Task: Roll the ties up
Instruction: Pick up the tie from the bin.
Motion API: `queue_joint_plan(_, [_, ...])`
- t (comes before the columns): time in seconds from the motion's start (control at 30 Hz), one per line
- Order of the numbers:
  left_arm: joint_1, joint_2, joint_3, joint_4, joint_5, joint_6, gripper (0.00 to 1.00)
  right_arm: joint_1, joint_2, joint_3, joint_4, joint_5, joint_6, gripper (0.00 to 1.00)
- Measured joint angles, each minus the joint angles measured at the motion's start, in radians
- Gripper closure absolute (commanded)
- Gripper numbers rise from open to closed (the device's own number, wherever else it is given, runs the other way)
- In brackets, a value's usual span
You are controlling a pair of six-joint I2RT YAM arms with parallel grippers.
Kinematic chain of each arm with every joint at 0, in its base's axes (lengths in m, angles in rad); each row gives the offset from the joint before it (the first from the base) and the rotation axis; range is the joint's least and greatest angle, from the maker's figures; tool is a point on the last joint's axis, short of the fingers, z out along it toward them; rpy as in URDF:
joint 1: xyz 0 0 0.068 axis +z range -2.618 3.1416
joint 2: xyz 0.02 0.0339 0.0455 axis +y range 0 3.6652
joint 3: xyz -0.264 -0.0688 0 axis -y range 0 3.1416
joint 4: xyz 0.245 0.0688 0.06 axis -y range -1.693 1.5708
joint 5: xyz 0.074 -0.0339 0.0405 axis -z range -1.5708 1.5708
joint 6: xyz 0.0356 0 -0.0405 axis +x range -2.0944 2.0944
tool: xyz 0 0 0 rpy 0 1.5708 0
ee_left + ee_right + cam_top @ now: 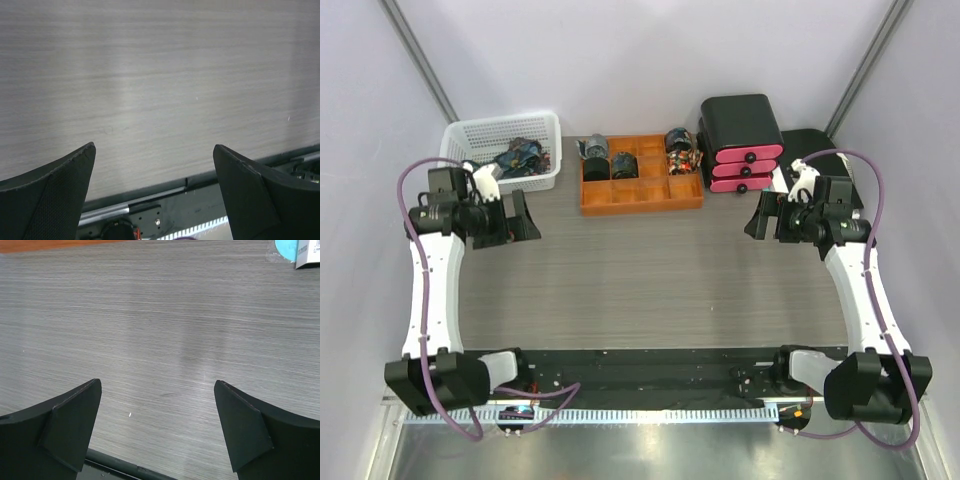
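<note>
Loose dark ties (518, 156) lie heaped in a white basket (470, 135) at the back left. Three rolled ties (594, 148) (624, 165) (682, 147) sit in the back compartments of an orange tray (640, 196). My left gripper (522, 216) hangs open over the table just in front of the basket, nothing between its fingers (60, 185). My right gripper (760, 216) hangs open at the right of the table, facing inward, also holding nothing. Both wrist views show bare wood-grain tabletop (165, 330) and the table's dark front rail between wide-set fingers (250, 425).
A black and pink drawer unit (740, 143) stands right of the orange tray, with a black box (817, 145) behind my right arm. The table's dark front rail (640, 372) runs between the arm bases. Grey walls close in both sides.
</note>
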Motion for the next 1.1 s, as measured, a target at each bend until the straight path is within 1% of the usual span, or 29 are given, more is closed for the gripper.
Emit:
queue_joint_plan(0.03, [0.0, 0.02, 0.02, 0.001, -0.007, -0.007, 0.0, 0.0, 0.014, 0.003, 0.0, 0.002, 0.0, 0.0])
queue_joint_plan(0.1, [0.0, 0.091, 0.111, 0.002, -0.023, -0.017, 0.0, 0.0, 0.038, 0.01, -0.001, 0.006, 0.0, 0.0])
queue_joint_plan(0.3, [0.0, 0.273, 0.346, 0.134, -0.097, -0.022, 0.0, -0.005, 0.07, 0.024, -0.002, 0.006, 0.001, 0.0])
queue_joint_plan(0.4, [0.0, 0.393, 0.472, 0.21, -0.129, -0.015, 0.0, -0.013, 0.082, 0.024, -0.001, 0.006, 0.002, 0.0])
queue_joint_plan(0.57, [0.0, 0.642, 0.643, 0.339, -0.178, -0.002, 0.0, -0.024, 0.147, 0.038, 0.002, 0.006, 0.005, 0.0])
queue_joint_plan(0.77, [0.005, 0.917, 0.752, 0.467, -0.225, 0.029, 0.0, -0.025, 0.254, 0.055, 0.002, 0.012, 0.005, 0.0])
queue_joint_plan(0.87, [0.018, 1.065, 0.869, 0.486, -0.255, 0.038, 0.0, -0.026, 0.307, 0.072, 0.0, 0.017, 0.004, 0.0])
queue_joint_plan(0.9, [0.029, 1.131, 0.94, 0.486, -0.267, 0.039, 0.0, -0.026, 0.324, 0.082, -0.003, 0.02, 0.002, 0.0])
queue_joint_plan(1.0, [0.06, 1.217, 1.028, 0.496, -0.3, 0.055, 0.0, -0.026, 0.37, 0.112, -0.011, 0.024, -0.004, 0.0])
queue_joint_plan(1.1, [0.101, 1.243, 1.043, 0.511, -0.338, 0.082, 0.0, -0.026, 0.414, 0.137, -0.014, 0.021, -0.008, 0.0])
